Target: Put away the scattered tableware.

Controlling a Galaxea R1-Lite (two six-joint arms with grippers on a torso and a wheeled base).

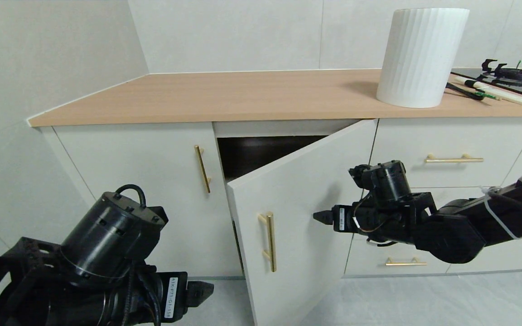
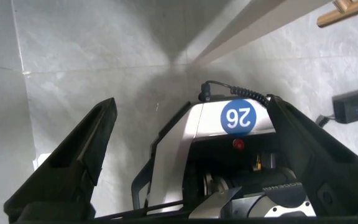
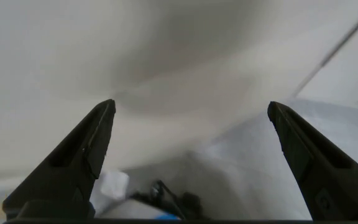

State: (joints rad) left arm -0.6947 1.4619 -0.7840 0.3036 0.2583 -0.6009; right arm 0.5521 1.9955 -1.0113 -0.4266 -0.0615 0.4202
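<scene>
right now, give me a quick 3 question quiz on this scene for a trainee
1. True or false: the door is fully shut.
2. Which gripper is in front of the door's face? A: left gripper. B: right gripper.
3. Fill in: the white container stands on the ____.
Key: 1 false, it is ajar. 2 B. 3 counter.

Bright, even light; soft shadows; cabinet interior (image 1: 265, 154) dark; right wrist view blurred.
</scene>
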